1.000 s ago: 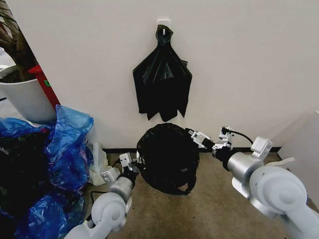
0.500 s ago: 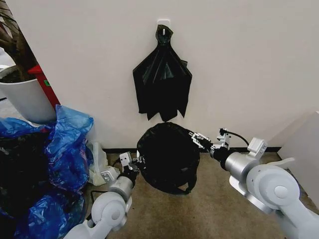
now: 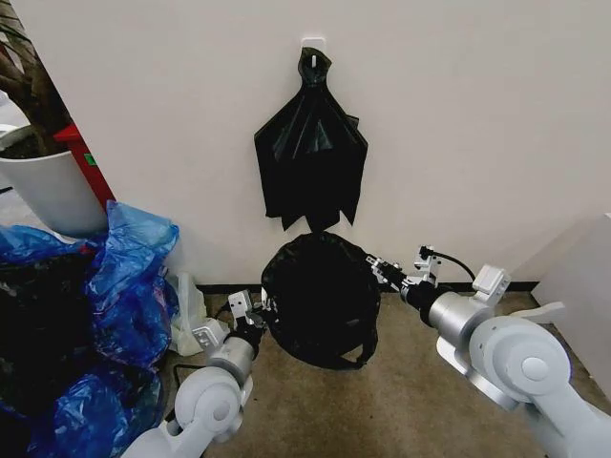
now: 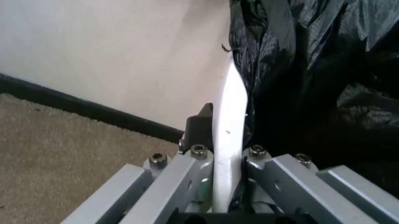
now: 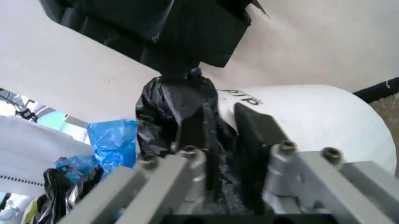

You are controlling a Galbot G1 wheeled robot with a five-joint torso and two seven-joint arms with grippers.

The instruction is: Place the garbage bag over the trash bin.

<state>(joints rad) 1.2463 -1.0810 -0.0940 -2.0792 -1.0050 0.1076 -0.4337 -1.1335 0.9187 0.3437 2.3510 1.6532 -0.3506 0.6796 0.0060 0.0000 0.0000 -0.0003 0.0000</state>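
The glossy black garbage bag (image 3: 320,301) is draped over the trash bin, which stands on the floor against the wall; in the head view the bag covers the bin. My left gripper (image 3: 260,310) is at the bin's left side. In the left wrist view it (image 4: 225,140) is shut on the bin's white rim (image 4: 231,107), with the bag (image 4: 311,70) just beyond. My right gripper (image 3: 374,267) is at the upper right edge. In the right wrist view it (image 5: 224,135) pinches the bag (image 5: 168,112) beside the white bin wall (image 5: 311,116).
A fan-shaped bunch of black bags (image 3: 310,162) hangs from a wall hook right above the bin. Blue plastic bags (image 3: 129,286) are piled at the left, below a white plant pot (image 3: 52,191). A pale panel (image 3: 582,286) stands at the right. Bare carpet lies in front.
My right gripper has shifted slightly left and down along the bin's upper right edge. The left gripper and the bin have stayed put.
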